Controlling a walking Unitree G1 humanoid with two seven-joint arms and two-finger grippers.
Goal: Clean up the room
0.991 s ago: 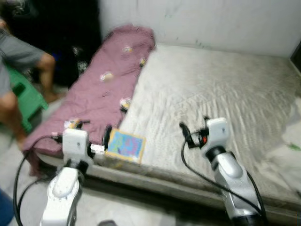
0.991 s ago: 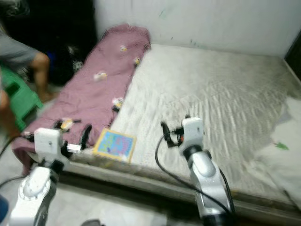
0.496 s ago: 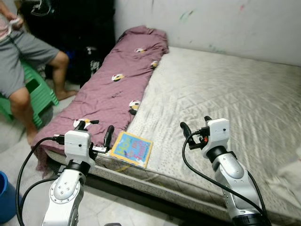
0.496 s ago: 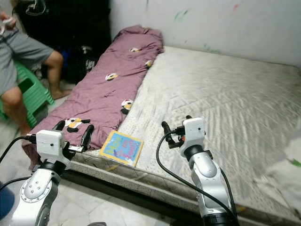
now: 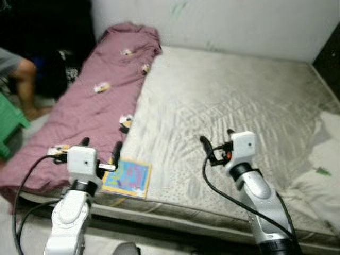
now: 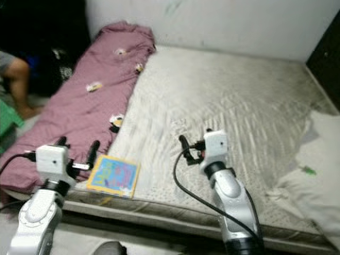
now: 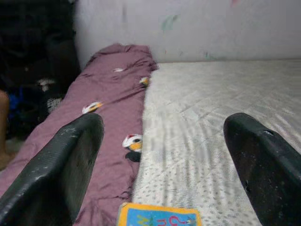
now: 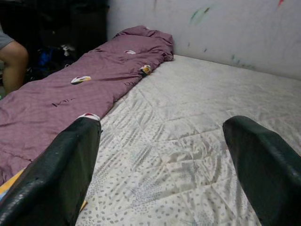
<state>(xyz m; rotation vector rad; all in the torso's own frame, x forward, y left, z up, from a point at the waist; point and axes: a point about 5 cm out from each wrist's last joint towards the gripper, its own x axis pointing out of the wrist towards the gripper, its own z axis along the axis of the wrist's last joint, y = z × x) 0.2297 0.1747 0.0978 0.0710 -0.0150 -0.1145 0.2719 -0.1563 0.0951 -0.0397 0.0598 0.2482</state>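
A bright blue and yellow picture book lies flat on the grey-white mattress, close to its front edge. It also shows low down in the left wrist view, as the book. My left gripper hovers open just left of the book, over the edge of a purple blanket, and holds nothing. My right gripper is open and empty above the middle of the mattress, well to the right of the book. The blanket, printed with small cartoon figures, runs along the mattress's left side.
A person's bare leg and a green stool are on the floor at the far left. White bedding is bunched at the mattress's right end. A pale wall backs the bed, and a dark panel is at the right.
The whole picture has swung to the right, so the camera moved: the person is now at the left edge and more of the white bedding has come into view. Both grippers stay open.
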